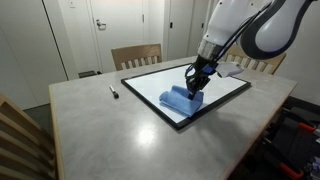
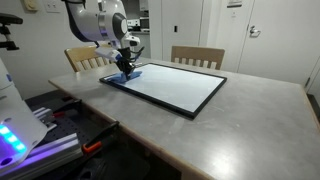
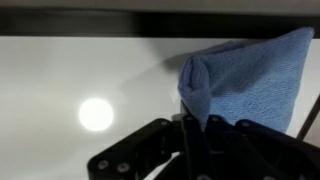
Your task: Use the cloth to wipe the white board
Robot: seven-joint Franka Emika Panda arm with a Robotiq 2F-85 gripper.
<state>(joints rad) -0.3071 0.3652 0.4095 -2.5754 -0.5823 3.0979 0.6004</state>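
At the board's robot-side end, the tool [image 1: 197, 76] is clenched on the small soft light-blue fabric cloth [image 1: 181, 99], pinching a raised fold while the rest of the rag spreads flat beneath and beside it. Seen from the wrist, the cloth [image 3: 250, 70] bunches just ahead of the closed fingers [image 3: 200, 140], touching the glossy surface. Under it lies the large flat white board [image 1: 160, 80] with its thin black frame, resting on the grey counter [image 1: 100, 135]. Picking up the cloth is done and it is down on the board. Wiping seems under way, though I cannot tell how much surface has been covered, since no marks show at this size. Most of the board stretches away from the tool, so that part probably awaits a pass. A small thin white marker with a black cap [image 1: 113, 91] lies on the counter beside the board, not touching it.
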